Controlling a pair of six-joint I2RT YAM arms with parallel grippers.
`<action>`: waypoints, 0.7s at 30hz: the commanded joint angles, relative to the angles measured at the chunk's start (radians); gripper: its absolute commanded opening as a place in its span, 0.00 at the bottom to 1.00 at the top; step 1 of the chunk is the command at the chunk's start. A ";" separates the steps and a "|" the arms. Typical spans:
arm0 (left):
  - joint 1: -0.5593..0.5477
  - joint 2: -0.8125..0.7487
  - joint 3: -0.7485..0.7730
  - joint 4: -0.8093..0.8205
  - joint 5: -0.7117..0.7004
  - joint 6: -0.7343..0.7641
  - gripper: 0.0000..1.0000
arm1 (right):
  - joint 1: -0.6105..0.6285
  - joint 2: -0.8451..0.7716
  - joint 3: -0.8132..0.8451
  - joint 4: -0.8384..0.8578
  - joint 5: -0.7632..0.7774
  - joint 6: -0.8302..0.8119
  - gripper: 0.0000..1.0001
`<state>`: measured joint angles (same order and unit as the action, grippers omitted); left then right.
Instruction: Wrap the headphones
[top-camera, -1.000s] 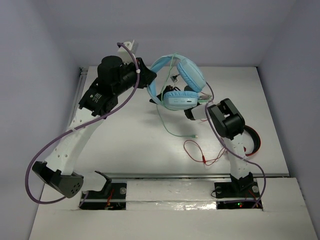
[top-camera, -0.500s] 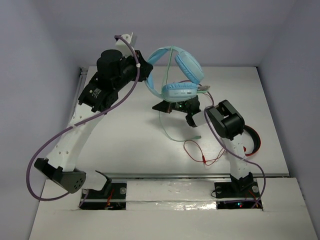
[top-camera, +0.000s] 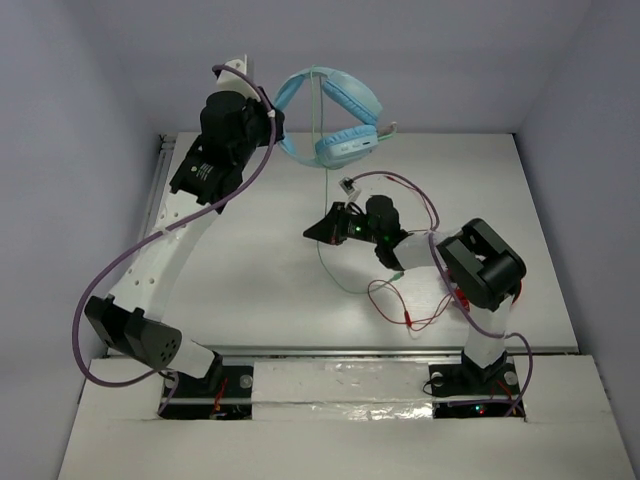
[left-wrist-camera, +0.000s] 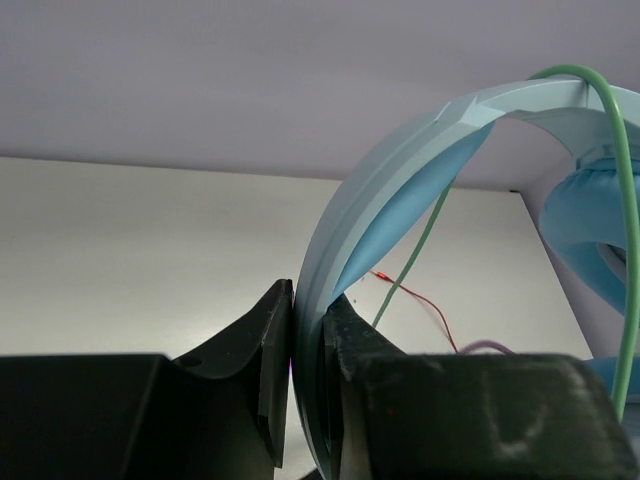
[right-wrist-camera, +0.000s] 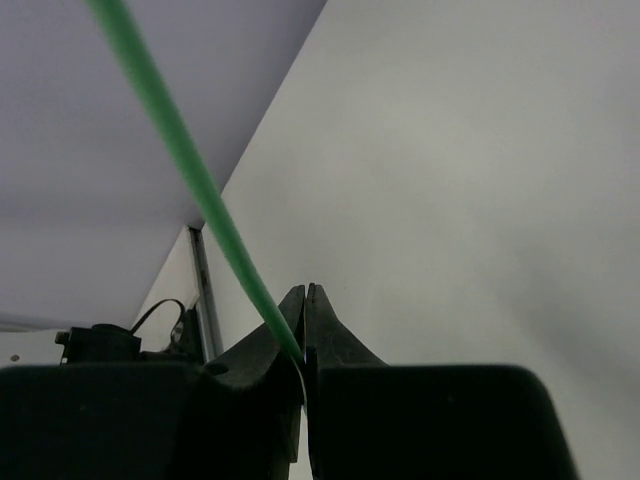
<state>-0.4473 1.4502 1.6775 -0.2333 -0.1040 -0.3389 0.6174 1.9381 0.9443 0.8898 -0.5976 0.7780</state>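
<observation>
The light blue headphones (top-camera: 335, 110) hang in the air above the far side of the table. My left gripper (top-camera: 284, 142) is shut on their wide headband (left-wrist-camera: 400, 180), which is pinched between both fingers (left-wrist-camera: 310, 300). One padded ear cup (left-wrist-camera: 590, 240) shows at the right of the left wrist view. The thin pale green cable (top-camera: 322, 190) loops over the headband and drops straight down to my right gripper (top-camera: 320, 232). That gripper (right-wrist-camera: 305, 290) is shut on the cable (right-wrist-camera: 180, 150) low over the table's middle. The cable's loose end trails on the table (top-camera: 345, 285).
A thin red cable (top-camera: 400, 305) lies in loops on the table in front of the right arm, and it also shows in the left wrist view (left-wrist-camera: 415, 300). Walls close the table at the back and on both sides. A metal rail (top-camera: 158, 190) runs along the left edge.
My left arm has moved the headphones toward the back wall. My right gripper has shut on the green cable and moved toward the table's near side.
</observation>
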 joint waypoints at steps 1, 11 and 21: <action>0.016 -0.079 -0.035 0.193 -0.062 -0.092 0.00 | 0.042 -0.096 -0.033 -0.116 0.104 -0.023 0.00; 0.027 -0.129 -0.183 0.259 -0.232 -0.118 0.00 | 0.165 -0.345 -0.122 -0.411 0.288 -0.075 0.00; 0.027 -0.189 -0.364 0.252 -0.376 -0.121 0.00 | 0.257 -0.524 -0.134 -0.673 0.380 -0.144 0.00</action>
<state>-0.4236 1.3247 1.3163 -0.1112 -0.4068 -0.4068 0.8410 1.4597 0.8047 0.3161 -0.2638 0.6758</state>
